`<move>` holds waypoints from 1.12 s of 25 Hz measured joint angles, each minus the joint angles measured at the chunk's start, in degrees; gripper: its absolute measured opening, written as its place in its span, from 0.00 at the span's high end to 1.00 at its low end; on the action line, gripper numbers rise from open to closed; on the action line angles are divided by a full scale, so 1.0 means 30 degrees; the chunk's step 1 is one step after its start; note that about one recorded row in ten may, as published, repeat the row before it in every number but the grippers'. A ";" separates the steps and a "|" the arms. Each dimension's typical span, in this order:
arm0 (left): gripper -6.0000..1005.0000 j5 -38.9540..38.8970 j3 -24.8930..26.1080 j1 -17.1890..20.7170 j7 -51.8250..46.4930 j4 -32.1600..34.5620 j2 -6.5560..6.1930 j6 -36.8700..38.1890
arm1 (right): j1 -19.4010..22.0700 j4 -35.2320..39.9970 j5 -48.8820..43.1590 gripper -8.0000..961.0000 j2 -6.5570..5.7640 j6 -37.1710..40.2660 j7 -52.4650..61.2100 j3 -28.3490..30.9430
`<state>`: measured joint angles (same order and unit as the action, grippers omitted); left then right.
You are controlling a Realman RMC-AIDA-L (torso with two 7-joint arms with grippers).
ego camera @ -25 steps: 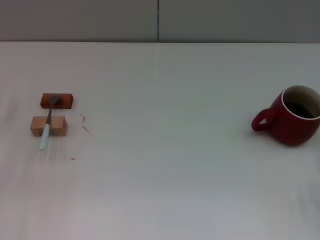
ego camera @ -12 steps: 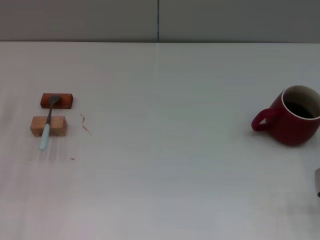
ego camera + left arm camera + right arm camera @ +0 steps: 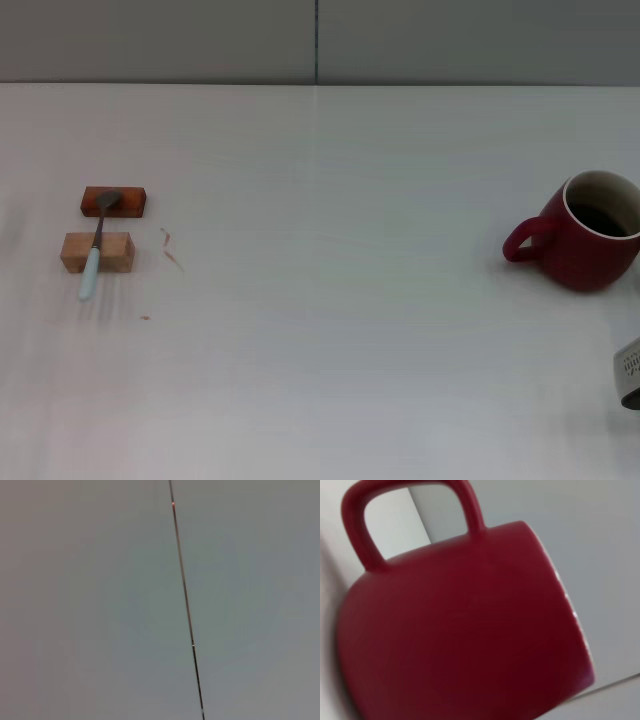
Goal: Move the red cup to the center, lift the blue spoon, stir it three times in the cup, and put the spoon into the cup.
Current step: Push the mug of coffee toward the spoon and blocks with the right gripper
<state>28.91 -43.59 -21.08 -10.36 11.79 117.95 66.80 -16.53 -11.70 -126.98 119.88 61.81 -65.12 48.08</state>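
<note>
1. One dark red, rounded ceramic mug with a single loop handle, a thin pale rim and a dark inside is standing upright near the right edge of the plain white tabletop, its handle pointing toward the table's middle.
2. One small slim spoon with a pale light-blue handle and a grey metal stem and bowl is lying far over on the left, well apart from the mug.
3. Two wooden blocks are carrying the spoon: the reddish-brown block is sitting under the bowl, and the pale tan block is sitting under the stem, with the blue handle end reaching past it onto the table.
4. One gripper, the right gripper, is showing only as a sliver at the right edge, nearer the robot than the mug and not touching it; whether it is spread or closed I cannot tell.
5. The right wrist view is filling with the mug's red side and handle.
6. The left gripper is appearing nowhere; its wrist view is showing only a grey surface with one thin dark seam.
</note>
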 joint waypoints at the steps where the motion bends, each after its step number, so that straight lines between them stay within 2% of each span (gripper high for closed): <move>1: 0.16 0.0000 -0.0001 -0.0002 0.0000 0.0001 0.0000 -0.0001 | 0.0003 -0.0041 -0.0001 0.95 0.0002 -0.0090 -0.0001 -0.0096; 28: 0.16 -0.0028 0.0028 0.0116 -0.0027 -0.0026 0.0031 0.0271 | -0.0227 -0.1309 0.0063 0.95 -0.0001 -0.1172 -0.0923 -0.1929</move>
<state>28.82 -43.50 -20.73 -10.44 11.71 118.04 67.61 -17.21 -15.62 -126.79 119.88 58.29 -67.89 42.29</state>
